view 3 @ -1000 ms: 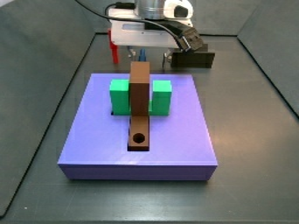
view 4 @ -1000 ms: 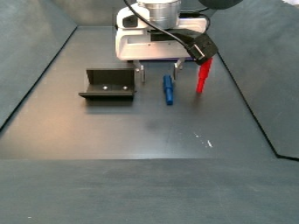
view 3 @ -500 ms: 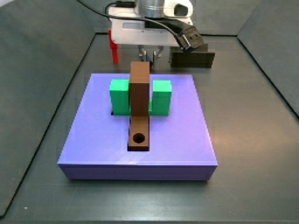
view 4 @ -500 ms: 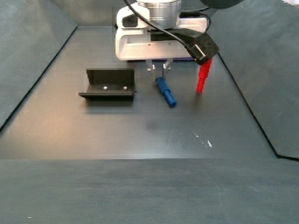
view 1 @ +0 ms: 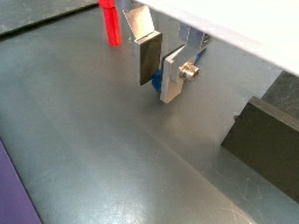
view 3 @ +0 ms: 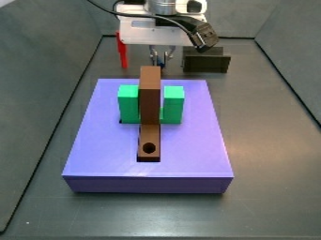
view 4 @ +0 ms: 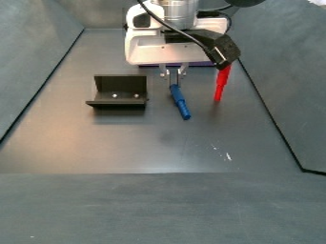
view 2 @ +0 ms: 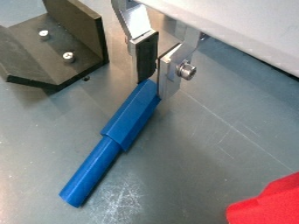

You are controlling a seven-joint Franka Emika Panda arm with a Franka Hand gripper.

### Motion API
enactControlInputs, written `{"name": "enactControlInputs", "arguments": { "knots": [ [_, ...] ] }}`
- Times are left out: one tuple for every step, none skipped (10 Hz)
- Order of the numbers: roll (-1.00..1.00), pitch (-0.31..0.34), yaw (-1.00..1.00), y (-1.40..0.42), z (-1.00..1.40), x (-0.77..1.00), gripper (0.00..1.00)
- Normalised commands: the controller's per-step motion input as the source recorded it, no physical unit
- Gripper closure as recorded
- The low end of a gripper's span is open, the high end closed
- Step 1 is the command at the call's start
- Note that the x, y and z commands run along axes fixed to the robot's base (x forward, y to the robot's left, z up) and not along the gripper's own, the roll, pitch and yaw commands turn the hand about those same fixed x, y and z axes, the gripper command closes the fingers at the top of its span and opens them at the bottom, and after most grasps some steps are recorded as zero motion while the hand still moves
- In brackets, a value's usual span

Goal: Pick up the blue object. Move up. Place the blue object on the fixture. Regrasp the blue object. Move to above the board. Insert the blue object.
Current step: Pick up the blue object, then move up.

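In a wrist view your gripper (view 2: 149,63) sits low on the desk (view 2: 222,140), its plates nearly together on one end of the blue peg (view 2: 114,144); the fixture (view 2: 52,44) stands just beside. In a side view the peg (view 4: 180,99) lies between the fixture (view 4: 117,93) and the upright red peg (view 4: 220,83). The board (view 3: 150,141) lies apart, in a side view.

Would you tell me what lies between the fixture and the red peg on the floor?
In a side view, the blue object lies between the fixture and the red peg, its upper end caught between the claw's fingers.
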Motion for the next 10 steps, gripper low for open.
{"name": "enactControlInputs", "arguments": {
  "knots": [
    [0.00, 0.000, 0.00, 0.00, 0.00, 0.00, 1.00],
    [0.00, 0.000, 0.00, 0.00, 0.00, 0.00, 1.00],
    [0.00, 0.000, 0.00, 0.00, 0.00, 0.00, 1.00],
    [0.00, 0.000, 0.00, 0.00, 0.00, 0.00, 1.00],
    [0.00, 0.000, 0.00, 0.00, 0.00, 0.00, 1.00],
    [0.00, 0.000, 0.00, 0.00, 0.00, 0.00, 1.00],
    [0.00, 0.000, 0.00, 0.00, 0.00, 0.00, 1.00],
    [0.00, 0.000, 0.00, 0.00, 0.83, 0.00, 1.00],
    [0.01, -0.004, 0.01, 0.04, 0.84, 0.01, 1.00],
    [0.02, 0.023, 0.00, 0.04, 0.61, -0.04, 1.00]
  ]
}}
